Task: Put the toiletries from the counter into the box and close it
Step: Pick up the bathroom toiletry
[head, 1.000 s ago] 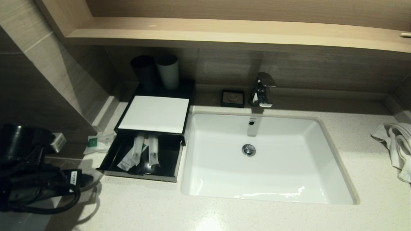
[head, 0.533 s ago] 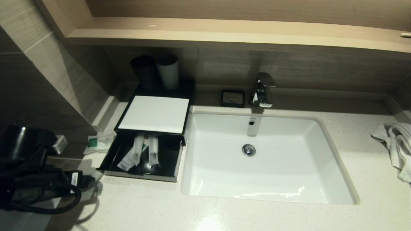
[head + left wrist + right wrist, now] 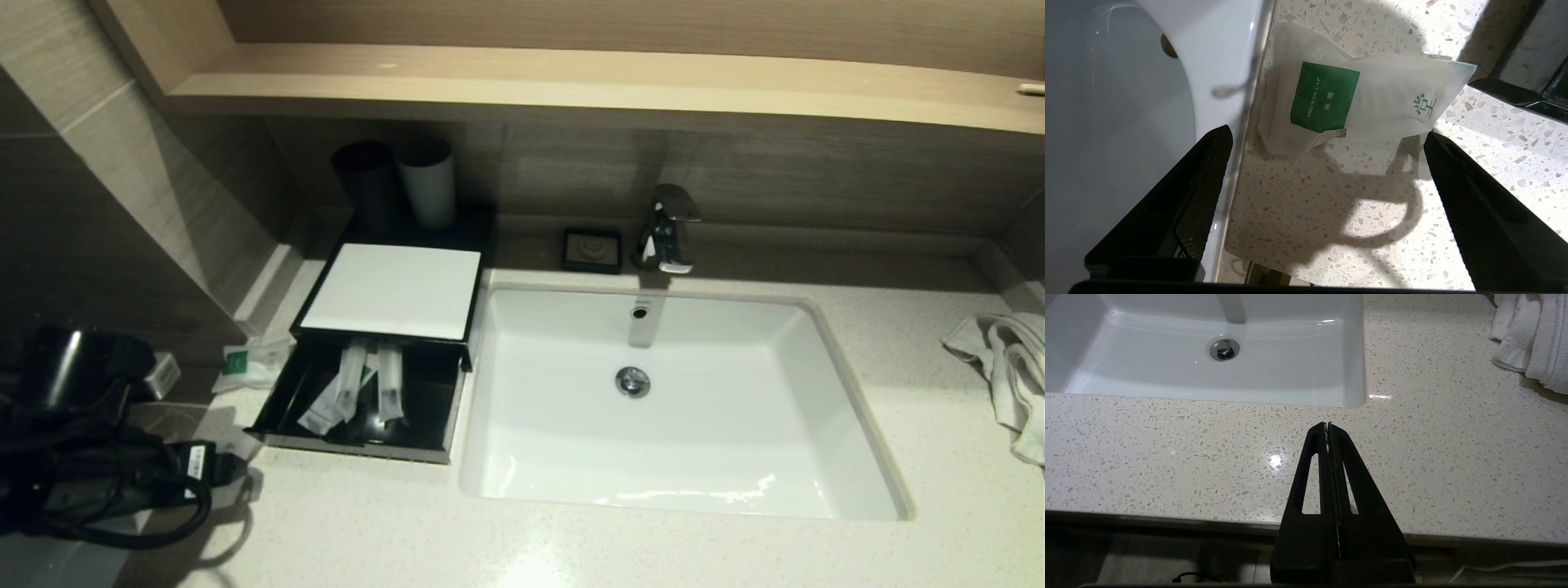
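One white sachet with a green label (image 3: 247, 363) (image 3: 1327, 96) lies on the speckled counter (image 3: 392, 523), just left of the black box (image 3: 396, 290). The box's front drawer (image 3: 359, 447) is pulled out. Two slim tubes (image 3: 353, 374) (image 3: 390, 384) and a flat sachet (image 3: 322, 415) lie inside it. My left arm (image 3: 90, 457) reaches in from the near left. My left gripper (image 3: 1327, 132) is wide open, and the sachet lies just beyond its fingertips, untouched. Over the counter's front edge my right gripper (image 3: 1328, 425) is shut on nothing.
The white basin (image 3: 678, 441) fills the middle, with a tap (image 3: 665, 229) and a black soap dish (image 3: 592, 249) behind it. Two cups (image 3: 367, 184) stand on the back of the box's top, a white towel (image 3: 1004, 367) lies far right, and a wooden shelf (image 3: 571, 82) hangs above. The counter's left edge (image 3: 1229, 245) is close.
My left arm has shifted slightly rightward toward the sachet, and its fingers have spread wider. Nothing else has moved.
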